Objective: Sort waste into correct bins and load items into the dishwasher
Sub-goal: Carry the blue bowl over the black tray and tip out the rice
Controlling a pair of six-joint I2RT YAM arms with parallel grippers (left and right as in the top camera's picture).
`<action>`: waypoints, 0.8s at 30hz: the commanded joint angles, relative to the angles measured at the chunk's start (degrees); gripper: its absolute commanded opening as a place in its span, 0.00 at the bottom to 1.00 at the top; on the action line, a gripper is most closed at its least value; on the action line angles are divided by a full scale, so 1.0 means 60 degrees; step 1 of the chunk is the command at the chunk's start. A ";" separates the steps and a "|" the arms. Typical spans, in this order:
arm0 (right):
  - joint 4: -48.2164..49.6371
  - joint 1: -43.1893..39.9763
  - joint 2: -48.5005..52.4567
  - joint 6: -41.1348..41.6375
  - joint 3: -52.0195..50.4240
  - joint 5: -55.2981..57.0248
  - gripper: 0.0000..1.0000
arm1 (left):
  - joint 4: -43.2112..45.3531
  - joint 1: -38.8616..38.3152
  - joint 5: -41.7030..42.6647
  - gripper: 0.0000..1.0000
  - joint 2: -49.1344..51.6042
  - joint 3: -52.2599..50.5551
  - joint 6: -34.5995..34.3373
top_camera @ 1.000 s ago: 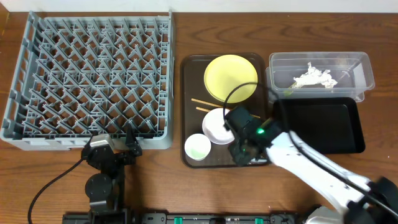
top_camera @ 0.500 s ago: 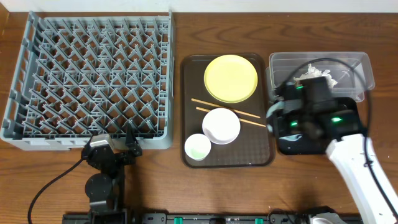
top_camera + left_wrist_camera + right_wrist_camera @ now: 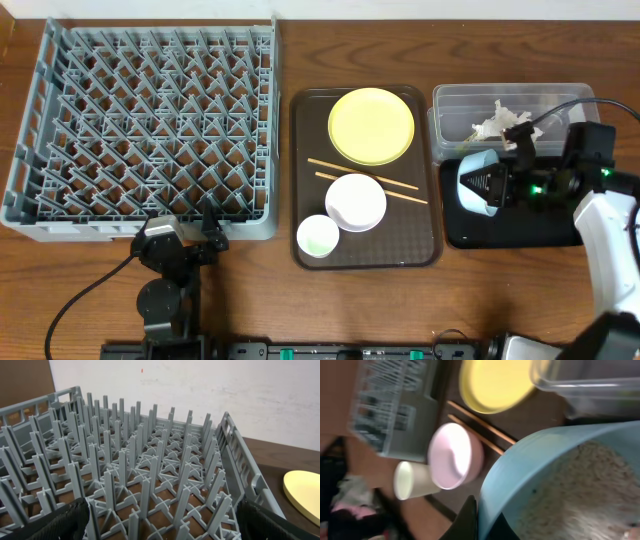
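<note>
Wooden tabletop [image 3: 270, 300] carries all the work items. Nearest the base, the left gripper [image 3: 210, 230] is parked at the front wall of the grey dish rack [image 3: 140, 130]. Its fingers are spread wide and it holds nothing.

On the brown serving tray [image 3: 400, 245] stand the small white cup [image 3: 318, 236] and the white bowl [image 3: 356, 202], with the two chopsticks [image 3: 400, 184] lying beside the bowl.

To the right, the right gripper [image 3: 508, 186] is clamped on the rim of the light blue bowl [image 3: 478, 183]. The bowl is tipped on its side above the black tray [image 3: 520, 225]. The wrist view shows rice scraps [image 3: 580, 485] lying inside it.

Handling: the bowl appears rigid, light and smooth-walled. A rim pinch can therefore slip or pivot, so grip deep over the lip. The scraps are loose and should pour, though some may cling.

Farther back lie the yellow plate [image 3: 371, 125] and the clear tub [image 3: 580, 110], which holds the napkin [image 3: 495, 125].
</note>
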 commanded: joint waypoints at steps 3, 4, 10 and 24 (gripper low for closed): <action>-0.0029 -0.0794 0.0907 -0.1384 -0.0025 -0.3056 0.01 | -0.0240 0.0015 -0.0117 0.95 -0.0029 -0.0240 0.0124; -0.0044 -0.0889 0.1013 -0.1508 -0.0025 -0.3311 0.01 | -0.0240 0.0015 -0.0117 0.95 -0.0029 -0.0240 0.0124; -0.0117 -0.1628 0.1636 -0.1800 -0.0025 -0.4714 0.01 | -0.0240 0.0015 -0.0117 0.95 -0.0029 -0.0240 0.0124; -0.1942 -0.3442 0.1807 -0.1934 -0.0036 -0.5147 0.01 | -0.0240 0.0015 -0.0117 0.95 -0.0029 -0.0240 0.0124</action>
